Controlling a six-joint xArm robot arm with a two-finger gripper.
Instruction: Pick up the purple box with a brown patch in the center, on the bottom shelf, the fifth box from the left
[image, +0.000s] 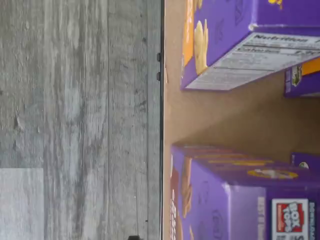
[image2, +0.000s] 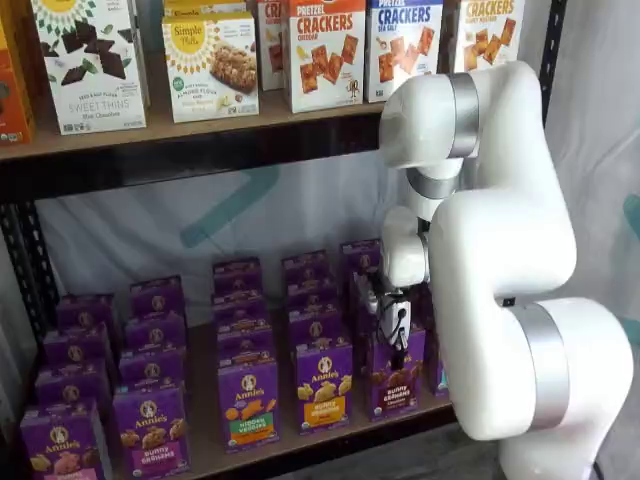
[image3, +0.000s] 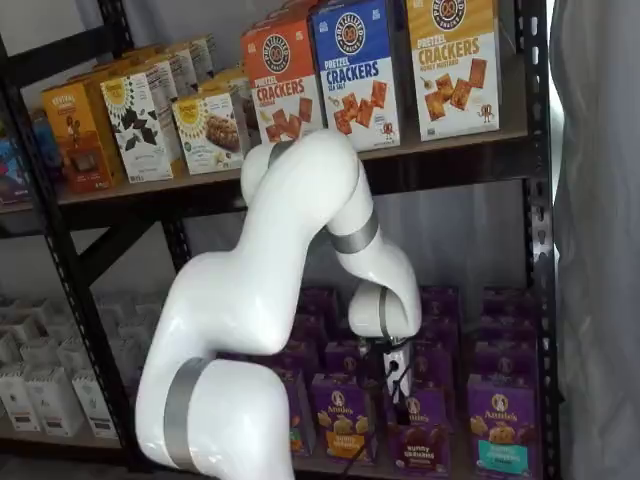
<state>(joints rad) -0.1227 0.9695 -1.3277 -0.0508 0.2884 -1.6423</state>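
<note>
Shelf view stuff first: the white arm (image2: 500, 260) reaches down to the bottom shelf (image2: 300, 445), and the pincer (image2: 397, 345) hangs right in front of the front-row purple box with the brown patch (image2: 392, 378), which stands upright at the shelf's front edge just right of a purple box with an orange panel (image2: 322, 385). In both shelf views the pincer overlaps the top of that box, and whether it's actually touching is hard to say from here. I honestly can't tell if the fingers are apart or together, they're dark and seen side-on (image3: 400, 385). Wrist view is turned sideways and shows grey wood floor (image: 75, 120), the brown shelf board (image: 225, 120), and purple boxes either side of a gap.
</note>
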